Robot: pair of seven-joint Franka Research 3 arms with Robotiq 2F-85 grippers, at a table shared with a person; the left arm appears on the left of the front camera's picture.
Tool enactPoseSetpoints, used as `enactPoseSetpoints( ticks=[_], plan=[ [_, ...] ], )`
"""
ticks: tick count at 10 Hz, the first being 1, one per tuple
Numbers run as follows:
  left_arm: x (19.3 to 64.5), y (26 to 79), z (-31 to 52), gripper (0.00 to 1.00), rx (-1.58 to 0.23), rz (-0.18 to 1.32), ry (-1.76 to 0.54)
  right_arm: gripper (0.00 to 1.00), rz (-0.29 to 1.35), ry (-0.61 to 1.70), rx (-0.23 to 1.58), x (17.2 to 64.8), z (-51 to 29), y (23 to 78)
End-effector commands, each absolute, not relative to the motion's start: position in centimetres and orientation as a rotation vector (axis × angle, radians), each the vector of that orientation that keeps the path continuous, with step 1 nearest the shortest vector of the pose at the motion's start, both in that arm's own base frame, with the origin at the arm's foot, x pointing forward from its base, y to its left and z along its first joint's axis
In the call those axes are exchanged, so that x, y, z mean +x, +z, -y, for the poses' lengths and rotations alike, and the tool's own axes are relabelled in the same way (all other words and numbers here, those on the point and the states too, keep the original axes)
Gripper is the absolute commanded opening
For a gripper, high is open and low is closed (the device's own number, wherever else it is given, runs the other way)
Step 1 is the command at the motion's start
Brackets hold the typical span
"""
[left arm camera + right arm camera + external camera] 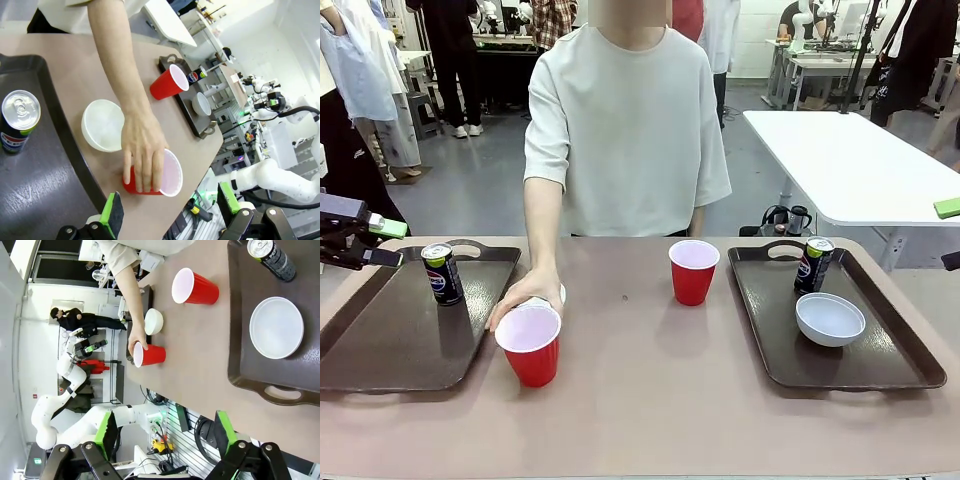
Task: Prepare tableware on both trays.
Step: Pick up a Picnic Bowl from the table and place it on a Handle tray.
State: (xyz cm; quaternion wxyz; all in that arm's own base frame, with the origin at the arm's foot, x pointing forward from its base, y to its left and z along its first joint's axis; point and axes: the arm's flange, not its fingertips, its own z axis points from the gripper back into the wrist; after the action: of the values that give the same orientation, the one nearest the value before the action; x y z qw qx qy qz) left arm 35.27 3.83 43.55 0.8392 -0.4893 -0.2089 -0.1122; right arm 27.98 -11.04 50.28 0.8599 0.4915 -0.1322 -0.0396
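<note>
Looking from the left wrist, we saw the white bowl (102,125) whole, just beside the near red cup (172,175); from the front the person's hand (525,295) hid most of it, fingers draped over the cup's rim. Left of that cup, the left tray (380,350) carried a Pepsi can (443,273). Right of it stood the second cup (693,271), then the right tray (770,335) with the other Pepsi can (813,264) and second bowl (830,318). The left gripper (170,207) and right gripper (165,435) hung spread, holding nothing.
</note>
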Motion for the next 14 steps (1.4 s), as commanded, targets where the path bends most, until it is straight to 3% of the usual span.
enactPoseSetpoints(
  ticks=[1, 5, 11, 13, 14],
  plan=[
    [35.4, 43.4, -3.9, 1.00, -1.055, 0.473, -0.252, 1.00, 0.290, -0.080, 1.048, 28.2, 11.1, 50.3],
    [36.2, 48.2, 0.1, 1.00, -0.762, 0.280, -0.333, 1.00, 0.290, -0.080, 1.048, 28.2, 11.1, 50.3],
    [41.0, 48.9, 9.0, 1.00, -0.234, -0.014, -0.417, 1.00, 0.290, -0.080, 1.048, 28.2, 11.1, 50.3],
    [43.2, 47.3, 10.0, 1.00, -0.189, 0.076, -0.384, 1.00, 0.290, -0.080, 1.048, 28.2, 11.1, 50.3],
    [40.2, 48.3, 9.6, 1.00, -0.236, 0.014, -0.421, 1.00, 0.290, -0.080, 1.048, 28.2, 11.1, 50.3]
  ],
)
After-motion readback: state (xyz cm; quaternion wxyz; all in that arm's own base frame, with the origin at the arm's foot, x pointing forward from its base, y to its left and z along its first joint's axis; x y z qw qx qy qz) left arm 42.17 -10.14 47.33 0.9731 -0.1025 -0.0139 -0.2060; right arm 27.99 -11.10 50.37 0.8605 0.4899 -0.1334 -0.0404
